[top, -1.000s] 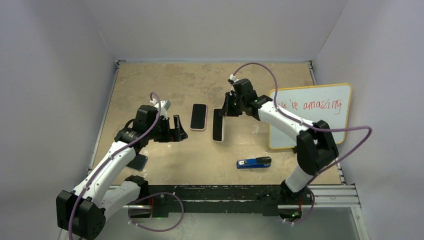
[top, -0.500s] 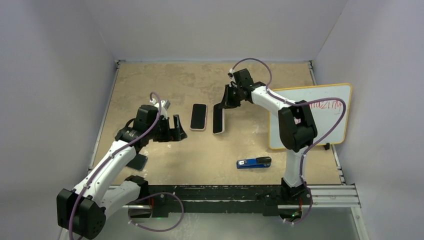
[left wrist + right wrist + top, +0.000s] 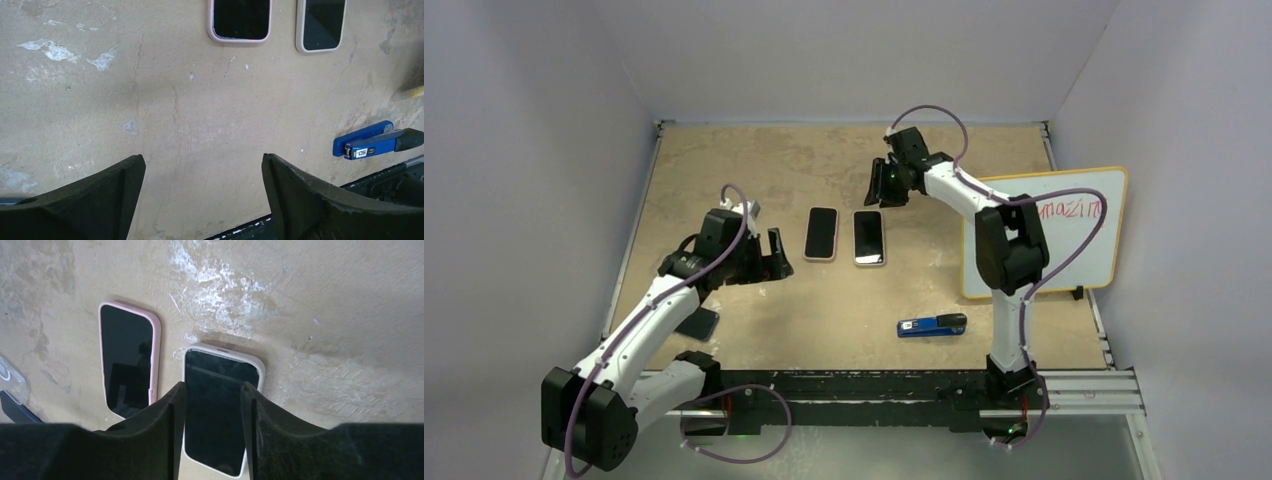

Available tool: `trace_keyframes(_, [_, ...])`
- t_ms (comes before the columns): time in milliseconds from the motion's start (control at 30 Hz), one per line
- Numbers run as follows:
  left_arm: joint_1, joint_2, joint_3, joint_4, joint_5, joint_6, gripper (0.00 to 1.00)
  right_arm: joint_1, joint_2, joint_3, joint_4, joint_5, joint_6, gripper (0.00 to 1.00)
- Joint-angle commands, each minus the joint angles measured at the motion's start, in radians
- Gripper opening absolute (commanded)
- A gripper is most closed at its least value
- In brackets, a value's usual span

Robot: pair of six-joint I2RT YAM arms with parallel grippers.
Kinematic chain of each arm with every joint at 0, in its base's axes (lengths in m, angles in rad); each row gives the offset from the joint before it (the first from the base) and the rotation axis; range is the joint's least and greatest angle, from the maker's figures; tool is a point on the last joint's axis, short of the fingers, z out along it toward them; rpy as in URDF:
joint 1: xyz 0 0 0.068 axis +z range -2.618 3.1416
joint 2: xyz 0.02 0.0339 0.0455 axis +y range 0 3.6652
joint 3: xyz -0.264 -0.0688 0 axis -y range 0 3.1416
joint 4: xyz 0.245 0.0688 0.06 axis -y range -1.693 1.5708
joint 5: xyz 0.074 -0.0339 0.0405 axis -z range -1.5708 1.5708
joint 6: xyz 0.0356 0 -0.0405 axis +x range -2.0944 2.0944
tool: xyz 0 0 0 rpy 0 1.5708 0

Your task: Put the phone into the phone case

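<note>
A dark-screened phone (image 3: 869, 237) lies flat, face up, on the tan table, with a white phone case (image 3: 258, 369) round its edge. Beside it on the left lies a second dark-screened phone in a pink case (image 3: 821, 233). My right gripper (image 3: 879, 188) hovers just behind the white-cased phone (image 3: 220, 367), open, with nothing between its fingers. In the right wrist view the screen shows through the gap of that gripper (image 3: 212, 387). My left gripper (image 3: 776, 255) stands wide open and empty left of the pink-cased phone (image 3: 240, 20), and in its wrist view (image 3: 201, 157) only bare table lies between the fingers.
A blue and black tool (image 3: 931, 325) lies near the front edge on the right. A yellow-framed whiteboard (image 3: 1044, 230) rests at the table's right side. A dark flat slab (image 3: 696, 323) sits under my left arm. Grey walls enclose the table.
The white-cased phone, held tilted on its edge by my right gripper, now lies flat. That gripper has opened, let go and drawn back. The left arm barely moved.
</note>
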Motion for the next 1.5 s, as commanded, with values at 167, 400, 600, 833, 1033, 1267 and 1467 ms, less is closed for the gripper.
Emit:
trace_keyframes(167, [0.006,0.014,0.025,-0.035,-0.163,-0.148,0.92,-0.001,-0.136,0.062,-0.038,0.059,-0.022,0.54])
trace_keyframes(400, [0.021,0.003,0.044,-0.169,-0.413,-0.306,0.95,0.050,-0.341,-0.060,0.024,-0.045,0.012,0.71])
trace_keyframes(600, [0.114,0.035,0.088,-0.281,-0.568,-0.418,0.99,0.121,-0.491,-0.143,0.033,-0.049,0.026,0.99])
trace_keyframes(833, [0.409,0.183,0.169,-0.296,-0.545,-0.372,0.89,0.207,-0.635,-0.322,0.107,-0.078,0.096,0.99])
trace_keyframes(1033, [0.544,0.335,0.220,-0.261,-0.523,-0.359,0.67,0.226,-0.772,-0.539,0.236,-0.121,0.157,0.99])
trace_keyframes(1267, [0.556,0.363,0.191,-0.179,-0.556,-0.452,0.48,0.230,-0.855,-0.647,0.318,-0.194,0.189,0.99])
trace_keyframes(1467, [0.555,0.411,0.169,-0.127,-0.485,-0.428,0.41,0.229,-0.880,-0.692,0.352,-0.212,0.191,0.98])
